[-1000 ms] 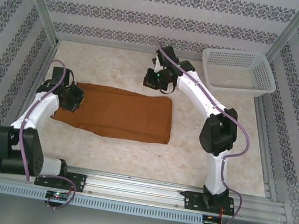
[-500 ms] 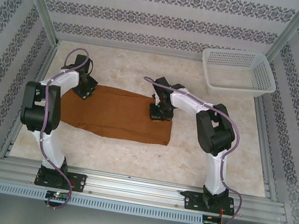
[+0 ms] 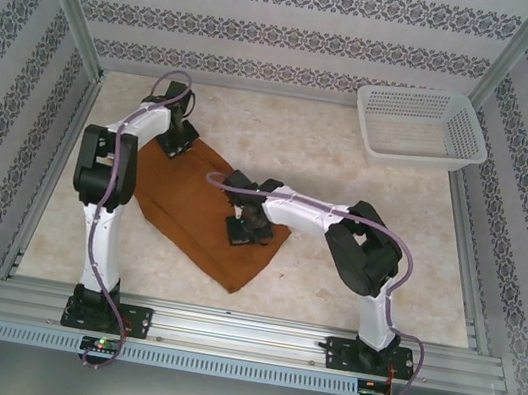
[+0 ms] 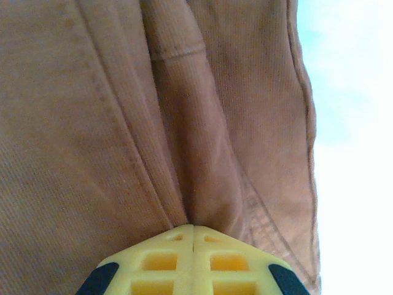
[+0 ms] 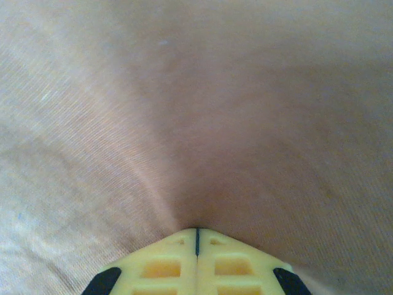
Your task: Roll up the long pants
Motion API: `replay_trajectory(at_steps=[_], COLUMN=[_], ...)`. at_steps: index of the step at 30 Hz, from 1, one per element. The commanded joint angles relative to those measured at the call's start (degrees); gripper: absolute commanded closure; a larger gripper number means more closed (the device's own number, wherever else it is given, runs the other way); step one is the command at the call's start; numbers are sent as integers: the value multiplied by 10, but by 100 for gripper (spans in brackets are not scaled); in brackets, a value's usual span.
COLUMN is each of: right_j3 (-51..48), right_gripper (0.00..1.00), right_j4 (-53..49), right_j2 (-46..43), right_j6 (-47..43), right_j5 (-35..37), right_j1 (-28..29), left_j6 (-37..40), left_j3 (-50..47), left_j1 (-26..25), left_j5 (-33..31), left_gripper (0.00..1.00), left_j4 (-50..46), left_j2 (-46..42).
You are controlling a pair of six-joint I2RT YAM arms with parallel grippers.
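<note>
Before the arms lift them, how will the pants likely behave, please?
Probably floppy: the pants bunch into folds at the left gripper. Likely to sag between it and the right gripper. Ribbed cloth, so probably not slippery.

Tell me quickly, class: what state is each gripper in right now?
Left gripper: closed, pinching a fold of the rust-brown soft cloth trousers.
Right gripper: closed, pinching the same trousers.

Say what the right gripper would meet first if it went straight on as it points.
The rust-brown soft cloth pants: the right gripper is shut on a fold of them, with nothing between.
</note>
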Motion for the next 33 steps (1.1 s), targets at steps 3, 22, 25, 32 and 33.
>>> replay_trajectory(at_steps=[3,22,25,32,33], right_j3=[42,164,192,264,274], right_gripper=[100,100,100,100,100], right_j4=[33,-43,-58,-96,-94], right_j2=[63,27,8,-17,-16], right_j6=[62,6,-11,-72,-84], right_j5=[-48,-31,-35,-27,-28], right_j1=[62,61,43,-23,-39], left_j6=[11,-2,6,48,48], left_j3=[127,458,469,353,280], left_j1=[-52,-85,-63,41,50], left_j5=[60,157,155,73,84], left_gripper=[100,59,15,100,100], left_j4=[-58,-72,-77,-171,-138], left_j2=[95,163,123,-13,-49])
